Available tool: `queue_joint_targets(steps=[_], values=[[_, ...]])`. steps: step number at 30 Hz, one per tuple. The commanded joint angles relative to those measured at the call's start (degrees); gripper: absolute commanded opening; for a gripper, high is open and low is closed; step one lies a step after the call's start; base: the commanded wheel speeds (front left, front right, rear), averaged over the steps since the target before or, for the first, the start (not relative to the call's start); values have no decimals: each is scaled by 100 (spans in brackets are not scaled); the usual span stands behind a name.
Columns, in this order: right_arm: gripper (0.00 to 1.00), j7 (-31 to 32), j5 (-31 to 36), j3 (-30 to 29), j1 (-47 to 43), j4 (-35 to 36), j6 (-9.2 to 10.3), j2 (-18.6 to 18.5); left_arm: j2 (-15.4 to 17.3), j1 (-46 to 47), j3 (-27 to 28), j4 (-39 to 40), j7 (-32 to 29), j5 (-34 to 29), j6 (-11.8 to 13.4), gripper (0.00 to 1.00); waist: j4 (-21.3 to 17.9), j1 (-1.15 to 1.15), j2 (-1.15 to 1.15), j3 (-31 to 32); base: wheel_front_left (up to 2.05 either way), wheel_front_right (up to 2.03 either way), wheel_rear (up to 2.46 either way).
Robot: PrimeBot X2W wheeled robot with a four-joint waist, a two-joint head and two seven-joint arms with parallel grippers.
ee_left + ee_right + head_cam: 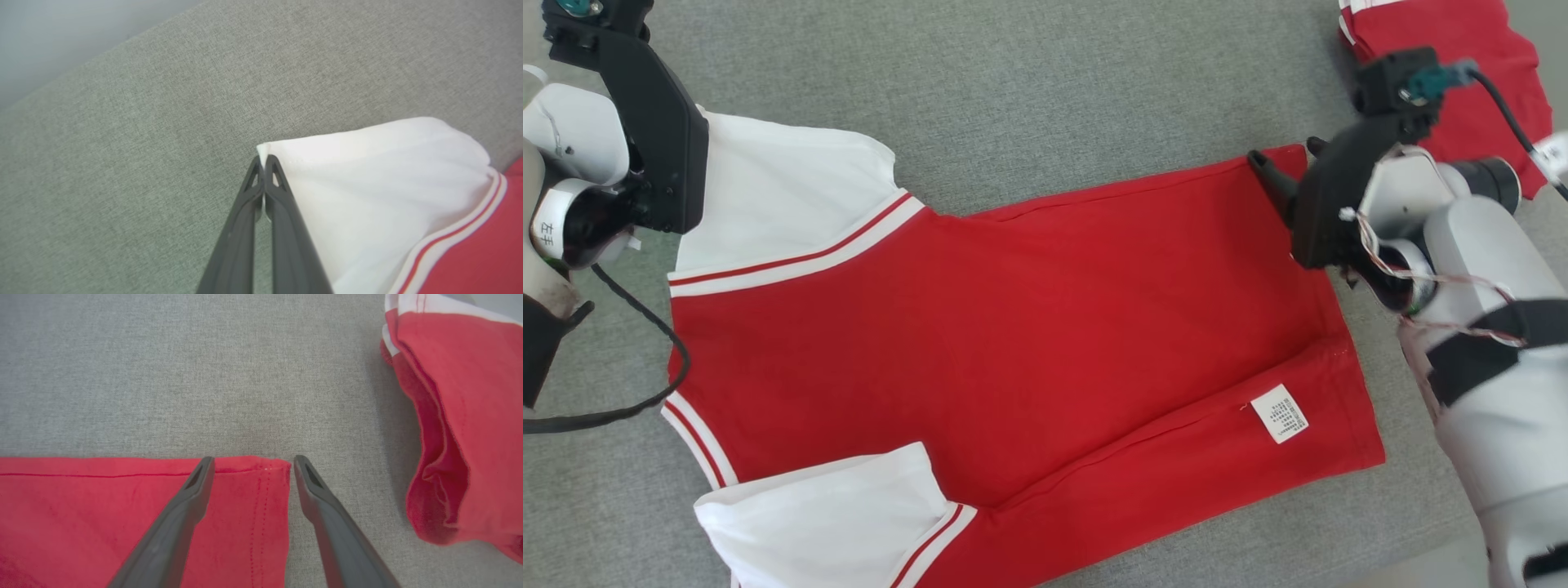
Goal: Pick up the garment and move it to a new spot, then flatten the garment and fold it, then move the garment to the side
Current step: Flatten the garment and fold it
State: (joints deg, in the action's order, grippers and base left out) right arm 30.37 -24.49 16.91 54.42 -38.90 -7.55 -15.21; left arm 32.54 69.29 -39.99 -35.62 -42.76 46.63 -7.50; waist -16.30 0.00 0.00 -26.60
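Left fingers: pressed together, pinching white sleeve.
Right fingers: spread astride T-shirt hem, 2 o'clock.
Progress: flattened; fold under way.

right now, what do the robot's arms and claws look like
White rounded shells on the left arm and right arm, black wrist brackets. The left claw and right claw have long dark grey tapered fingers. A black cable hangs off the left; thin red-and-white wires and a black strap on the right.
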Motion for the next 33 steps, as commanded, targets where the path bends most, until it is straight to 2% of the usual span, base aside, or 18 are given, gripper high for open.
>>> queue_joint_targets(steps=[1,4,5,8,10,11,12,13,14,15,19,22,33], values=[[100,163,241,-139,133,-159,15,92,35,49,-50,15,-9,68,5,0,18,0,0,10,0,0,0],[100,315,477,-303,237,-303,15,208,38,53,-93,18,-11,88,5,0,34,0,0,22,0,0,0],[93,435,707,-460,300,-387,15,295,44,53,-140,6,-29,111,6,0,42,0,0,37,0,0,0],[88,535,923,-602,304,-414,15,353,52,59,-179,-3,-47,131,5,0,39,0,0,50,0,0,0],[88,622,995,-714,260,-390,15,460,43,67,-213,-11,-52,130,5,0,35,0,0,64,0,0,0],[84,666,1023,-767,226,-374,15,491,37,66,-226,-20,-54,139,5,0,33,0,0,71,0,0,0],[75,715,1048,-823,189,-367,15,509,34,64,-236,-29,-58,146,5,0,31,0,0,76,0,0,0],[47,766,1069,-861,156,-356,15,531,30,61,-247,-37,-57,155,4,0,30,0,0,81,0,0,0],[28,824,1083,-894,130,-349,15,563,23,60,-263,-43,-61,163,5,0,30,0,0,85,0,0,0],[0,866,1097,-908,112,-316,15,594,19,61,-274,-50,-58,170,4,0,31,0,0,88,0,0,0],[0,942,1158,-981,46,-144,15,628,14,91,-326,-52,-25,178,4,0,53,0,0,99,0,0,0],[0,771,1119,-954,-8,86,15,637,38,128,-392,51,118,190,4,0,89,0,0,111,0,0,0],[0,-391,634,-1055,-306,432,15,256,168,451,-570,332,1527,92,8,0,301,0,0,125,0,0,0]])
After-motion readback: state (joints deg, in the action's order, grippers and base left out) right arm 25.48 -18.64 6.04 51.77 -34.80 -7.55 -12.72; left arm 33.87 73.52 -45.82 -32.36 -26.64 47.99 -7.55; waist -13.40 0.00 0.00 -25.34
